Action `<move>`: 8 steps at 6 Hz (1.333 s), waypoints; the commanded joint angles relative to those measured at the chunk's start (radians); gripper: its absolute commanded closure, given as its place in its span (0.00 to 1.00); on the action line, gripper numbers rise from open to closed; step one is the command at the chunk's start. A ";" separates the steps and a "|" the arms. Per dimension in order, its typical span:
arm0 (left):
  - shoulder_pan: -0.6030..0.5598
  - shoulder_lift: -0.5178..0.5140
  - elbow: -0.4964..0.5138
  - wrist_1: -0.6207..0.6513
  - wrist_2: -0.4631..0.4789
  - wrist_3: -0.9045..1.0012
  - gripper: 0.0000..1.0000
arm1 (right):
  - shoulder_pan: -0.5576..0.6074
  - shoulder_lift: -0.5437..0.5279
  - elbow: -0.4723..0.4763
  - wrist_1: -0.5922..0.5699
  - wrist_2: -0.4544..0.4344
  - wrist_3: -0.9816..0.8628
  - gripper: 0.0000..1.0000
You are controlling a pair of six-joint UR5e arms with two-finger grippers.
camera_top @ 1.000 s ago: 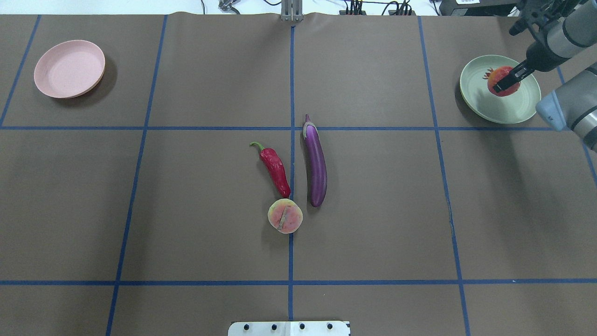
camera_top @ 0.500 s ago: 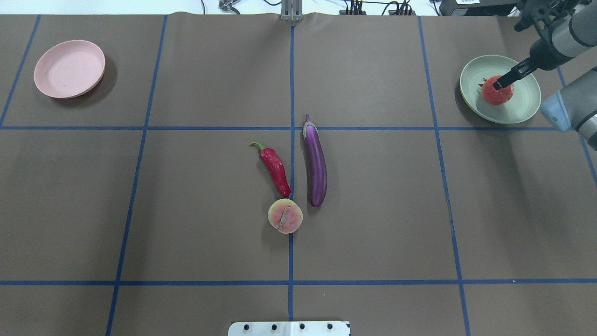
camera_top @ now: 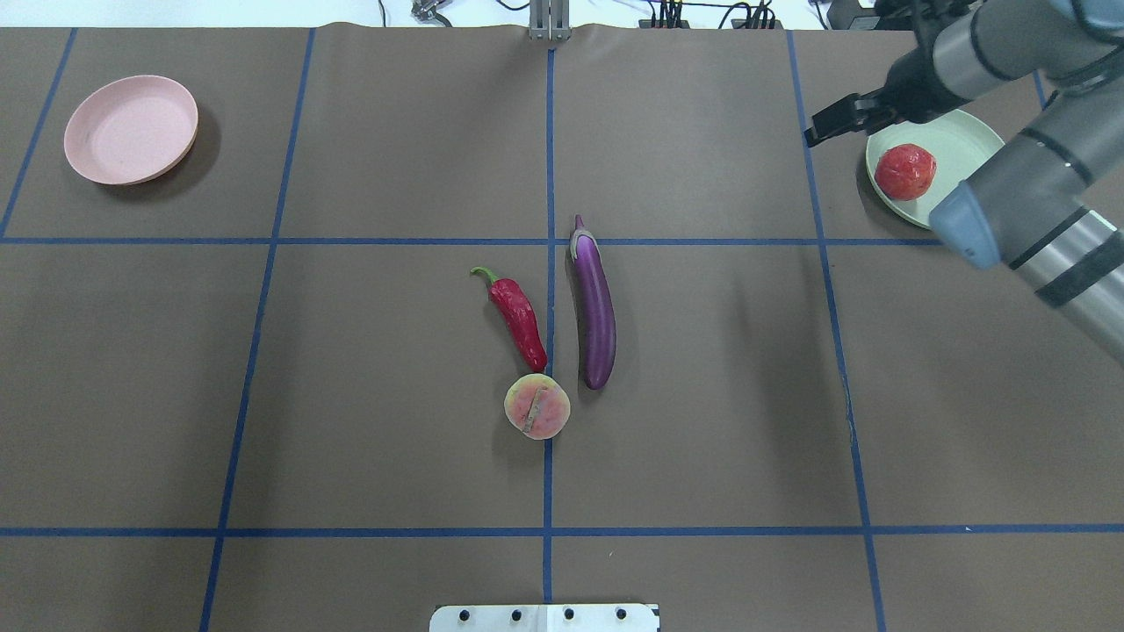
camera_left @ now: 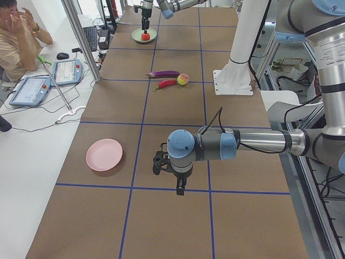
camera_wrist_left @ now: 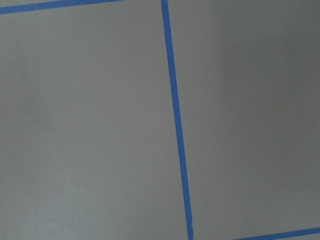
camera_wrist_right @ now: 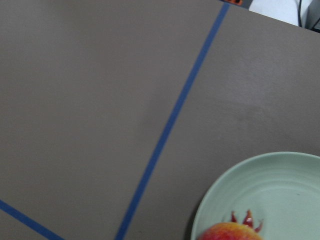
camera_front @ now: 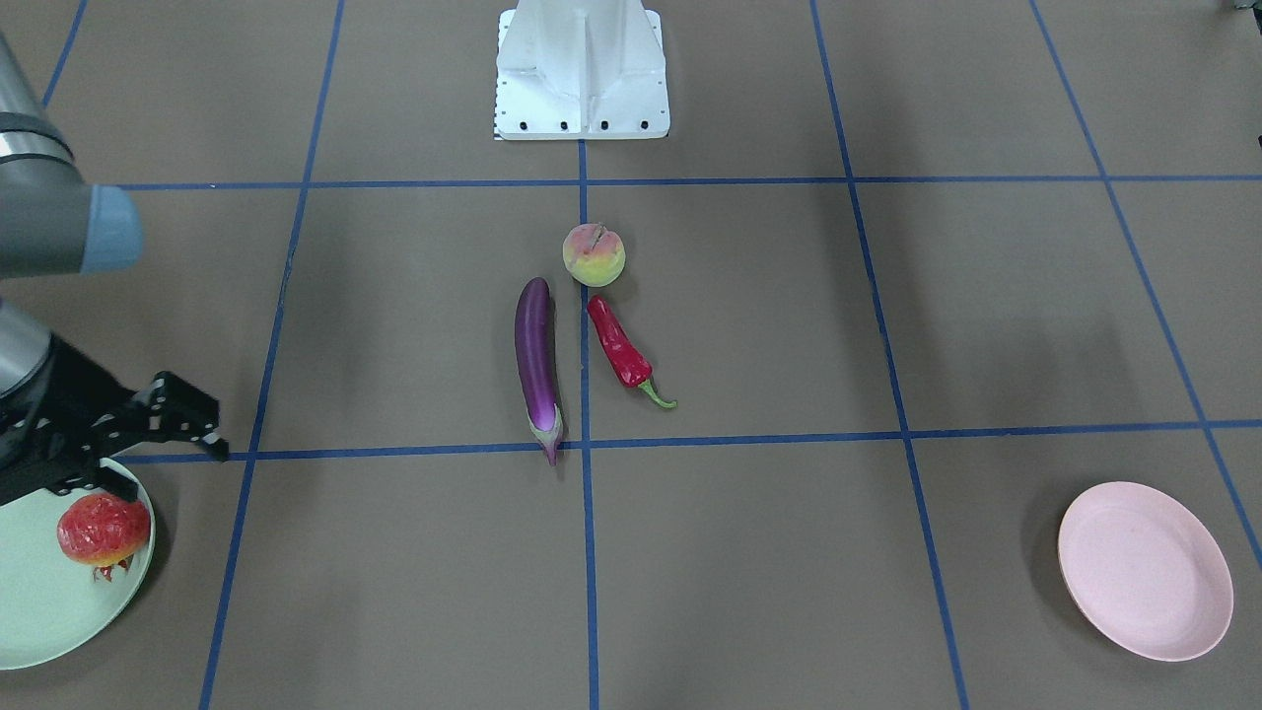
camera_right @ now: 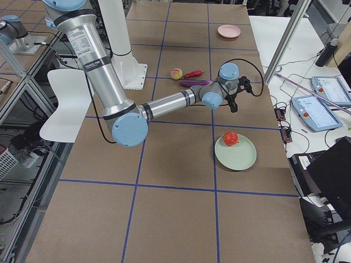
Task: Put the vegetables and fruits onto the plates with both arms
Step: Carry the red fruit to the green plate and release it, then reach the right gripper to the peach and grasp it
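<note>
The red-orange pomegranate-like fruit (camera_top: 904, 172) (camera_front: 102, 530) lies free on the mint green plate (camera_top: 966, 140) (camera_front: 49, 611), toward its inner rim. My right gripper (camera_top: 825, 125) (camera_front: 173, 468) hovers open and empty just past that rim, toward the table's middle. At the table's centre lie the purple eggplant (camera_top: 594, 307), the red chili (camera_top: 518, 318) and the peach (camera_top: 536, 405), close together. The pink plate (camera_top: 130, 129) (camera_left: 104, 154) holds nothing at the far left. My left gripper (camera_left: 175, 186) shows only in the exterior left view, hanging over bare table beside the pink plate. It is open and empty.
Blue tape lines (camera_top: 548, 263) divide the brown table cover into squares. The white base mount (camera_top: 544, 617) (camera_front: 582, 69) sits at the robot's edge. A person (camera_left: 16, 38) sits at a side desk with tablets (camera_left: 32, 89).
My right gripper has let go of the pomegranate-like fruit and swung off the green plate toward the table's middle. The fruit now rests on the plate's inner side.
</note>
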 commanded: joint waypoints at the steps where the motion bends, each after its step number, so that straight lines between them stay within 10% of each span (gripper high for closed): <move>1: 0.000 0.000 0.001 0.002 0.000 0.000 0.00 | -0.267 0.082 0.240 -0.321 -0.255 0.200 0.01; 4: 0.000 0.001 0.001 0.000 0.000 0.000 0.00 | -0.591 0.259 0.268 -0.607 -0.545 0.424 0.01; 8: 0.000 0.000 -0.001 0.000 -0.001 0.000 0.00 | -0.702 0.408 0.085 -0.635 -0.633 0.501 0.01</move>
